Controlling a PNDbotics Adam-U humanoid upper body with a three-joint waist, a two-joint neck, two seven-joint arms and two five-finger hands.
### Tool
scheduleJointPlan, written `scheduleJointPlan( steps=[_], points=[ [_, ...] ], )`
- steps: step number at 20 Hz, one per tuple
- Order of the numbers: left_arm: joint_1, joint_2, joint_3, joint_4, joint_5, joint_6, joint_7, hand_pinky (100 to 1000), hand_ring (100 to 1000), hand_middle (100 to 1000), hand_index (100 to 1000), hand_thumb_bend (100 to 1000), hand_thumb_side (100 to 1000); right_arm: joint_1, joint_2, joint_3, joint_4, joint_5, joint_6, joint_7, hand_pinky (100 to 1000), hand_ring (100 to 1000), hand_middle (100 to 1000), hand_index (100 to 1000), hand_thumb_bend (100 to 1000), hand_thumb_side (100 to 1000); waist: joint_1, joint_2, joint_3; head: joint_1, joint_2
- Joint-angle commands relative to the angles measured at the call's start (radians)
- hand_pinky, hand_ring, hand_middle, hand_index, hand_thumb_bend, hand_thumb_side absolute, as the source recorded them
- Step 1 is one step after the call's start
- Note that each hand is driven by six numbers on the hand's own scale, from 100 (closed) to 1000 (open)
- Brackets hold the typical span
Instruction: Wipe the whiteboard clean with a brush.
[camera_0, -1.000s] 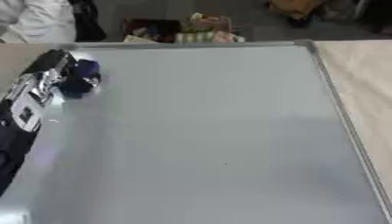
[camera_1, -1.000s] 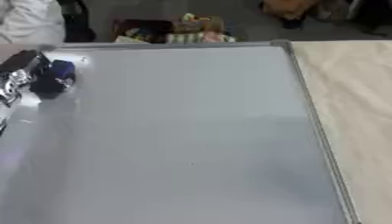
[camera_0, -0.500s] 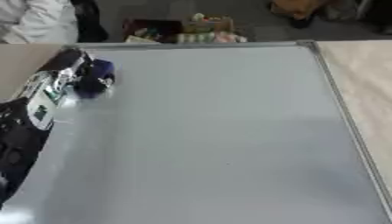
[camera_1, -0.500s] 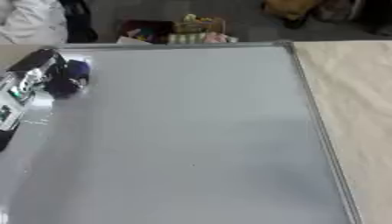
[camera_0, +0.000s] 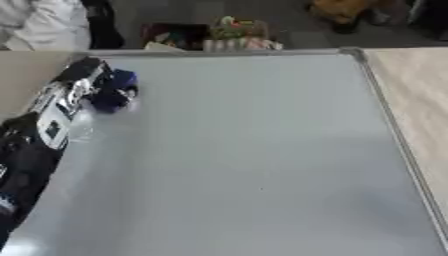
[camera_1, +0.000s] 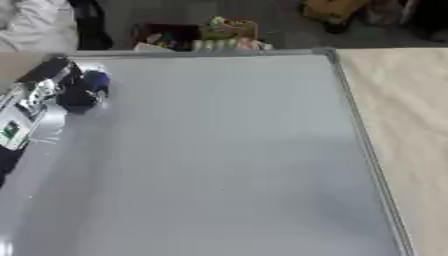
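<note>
A large grey-white whiteboard (camera_0: 254, 150) with a silver frame lies flat on the wooden table and fills most of both views. Its surface looks bare apart from a tiny dark speck (camera_0: 261, 189) near the middle. My left hand (camera_0: 83, 82) reaches in from the left edge to the board's far left corner. Its fingers are curled round a dark blue brush (camera_0: 114, 95), which rests on the board. My right hand shows in neither view.
Light wooden tabletop (camera_0: 416, 100) runs along the board's right side. Beyond the far edge stand a dark box with colourful items (camera_0: 210, 35) and a person in white (camera_0: 39, 25).
My left hand has carried the brush a little to the right along the board's left part. The camera has shifted slightly.
</note>
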Motion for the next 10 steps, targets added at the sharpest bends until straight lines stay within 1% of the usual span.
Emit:
scheduleJointPlan(
  steps=[1,10],
  points=[
    [0.0,0.008,-0.002,0.003,-0.004,0.012,0.007,406,474,342,611,100,417,-0.007,-0.018,-0.01,-0.011,-0.008,-0.001,-0.003,835,794,681,845,100,1000,-0.006,-0.021,0.001,-0.004,-0.012],
    [0.032,0.06,0.04,0.037,-0.018,0.055,0.063,407,473,340,607,100,410,-0.004,-0.022,-0.015,-0.011,-0.006,-0.003,-0.01,835,793,681,845,100,1000,-0.012,-0.025,0.012,-0.017,-0.013]
  ],
)
